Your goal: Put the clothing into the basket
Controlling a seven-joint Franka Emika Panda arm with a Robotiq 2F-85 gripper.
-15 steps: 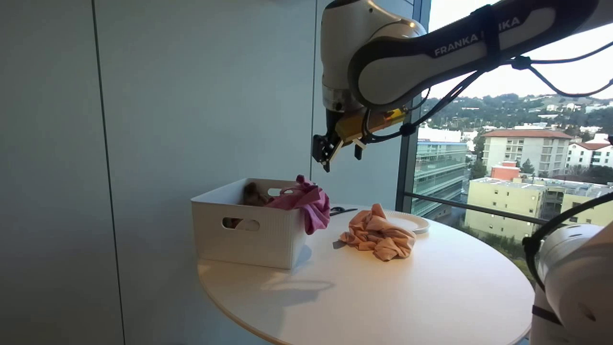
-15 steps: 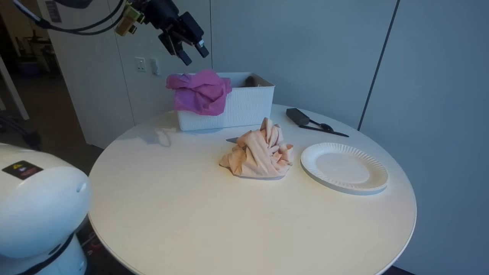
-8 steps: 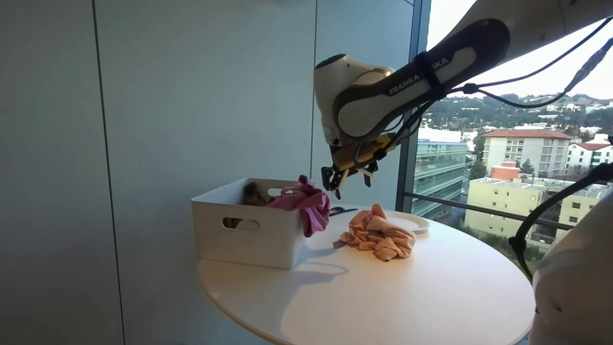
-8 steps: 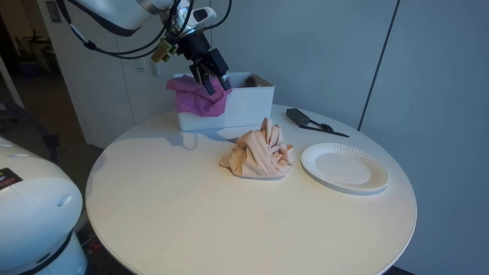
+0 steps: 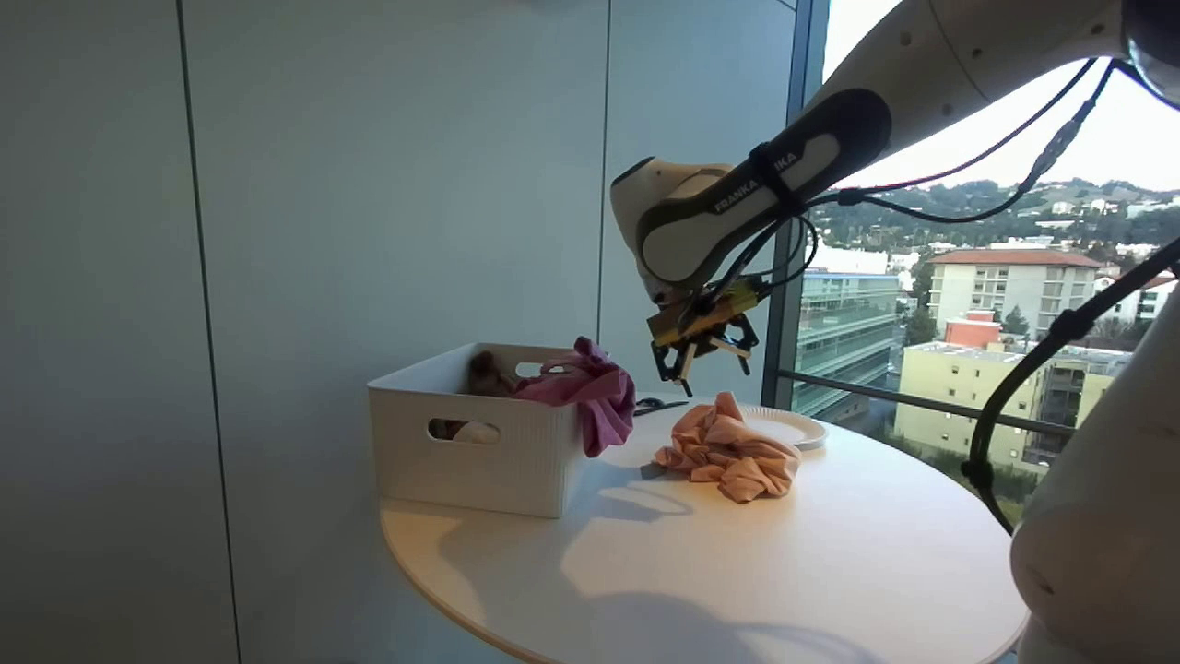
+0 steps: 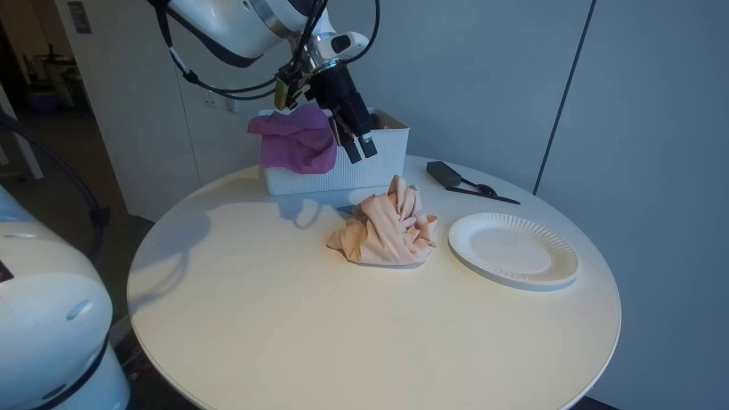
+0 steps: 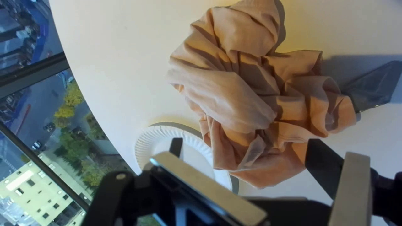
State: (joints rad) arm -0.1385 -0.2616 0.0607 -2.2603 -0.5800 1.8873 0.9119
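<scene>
The peach cloth (image 5: 733, 452) lies in from the edge of the worktop (image 6: 342, 330), just beside the plate (image 6: 515, 253): a rumpled heap of deep folds with one peak. The end effector (image 5: 716, 380) hangs above it, spread wide. A purple cloth (image 5: 604, 397) droops over the rim of the basket (image 5: 470, 475), on the side facing the peach cloth. I can't identify the brown thing (image 5: 487, 376) inside, nor the dark piece (image 7: 375, 86) partly under the peach cloth.

Peach cloth (image 7: 238, 91) hides part of dark piece (image 7: 375, 86) (identity unclear); arm (image 6: 230, 25) cut off.
</scene>
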